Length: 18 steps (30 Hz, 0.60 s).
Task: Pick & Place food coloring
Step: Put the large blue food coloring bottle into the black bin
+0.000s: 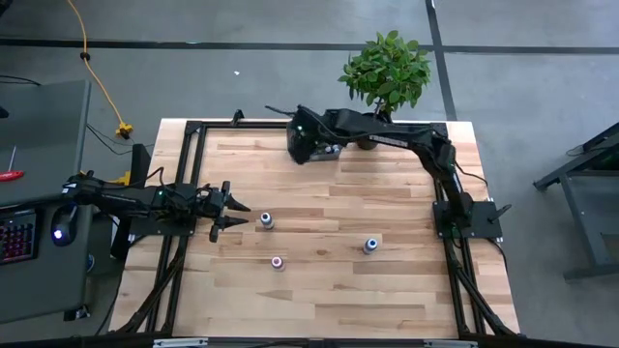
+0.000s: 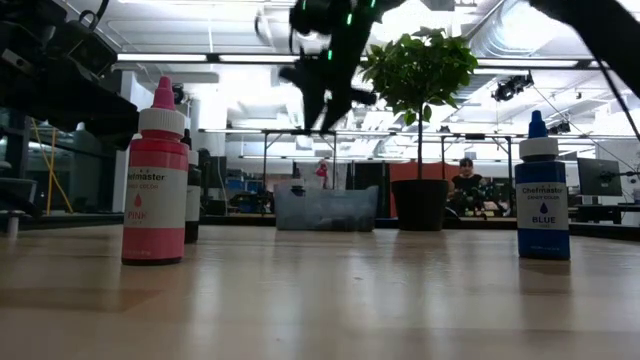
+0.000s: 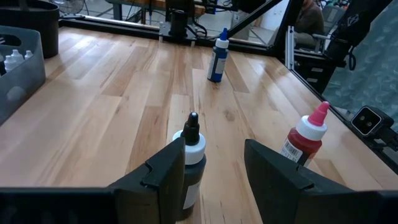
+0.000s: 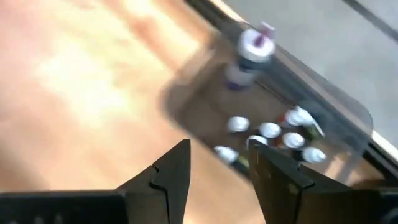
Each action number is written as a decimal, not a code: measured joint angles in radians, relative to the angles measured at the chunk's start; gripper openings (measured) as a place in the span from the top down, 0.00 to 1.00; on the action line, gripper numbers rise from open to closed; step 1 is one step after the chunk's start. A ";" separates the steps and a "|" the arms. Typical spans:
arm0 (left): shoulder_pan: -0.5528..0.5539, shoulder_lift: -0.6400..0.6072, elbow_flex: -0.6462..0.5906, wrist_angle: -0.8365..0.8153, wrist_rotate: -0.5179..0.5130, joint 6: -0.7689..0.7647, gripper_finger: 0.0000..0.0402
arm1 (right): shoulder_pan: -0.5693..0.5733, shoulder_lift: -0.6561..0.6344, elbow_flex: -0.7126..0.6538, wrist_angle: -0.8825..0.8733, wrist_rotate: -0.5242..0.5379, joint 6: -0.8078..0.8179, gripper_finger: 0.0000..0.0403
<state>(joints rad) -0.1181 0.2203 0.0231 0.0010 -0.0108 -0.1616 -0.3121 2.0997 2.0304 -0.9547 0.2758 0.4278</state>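
two pincers over a wooden desk, three food coloring bottles standing loose

the left pincer is released, fingers spread just beside the black-capped bottle. the pink bottle and blue bottle stand apart nearer the desk front. the right pincer, released and empty, hangs above the grey tray of small bottles by the potted plant.

Pink bottle reads PINK; blue bottle, seemingly Chefmaster BLUE
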 joint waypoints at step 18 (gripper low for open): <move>0.000 0.000 0.000 0.000 0.000 0.000 0.59 | 0.299 -0.311 0.001 -0.308 -0.097 -0.159 0.62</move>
<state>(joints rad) -0.1184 0.2202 0.0231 0.0010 -0.0105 -0.1617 -0.0133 1.7888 2.0315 -1.2626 0.1788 0.2690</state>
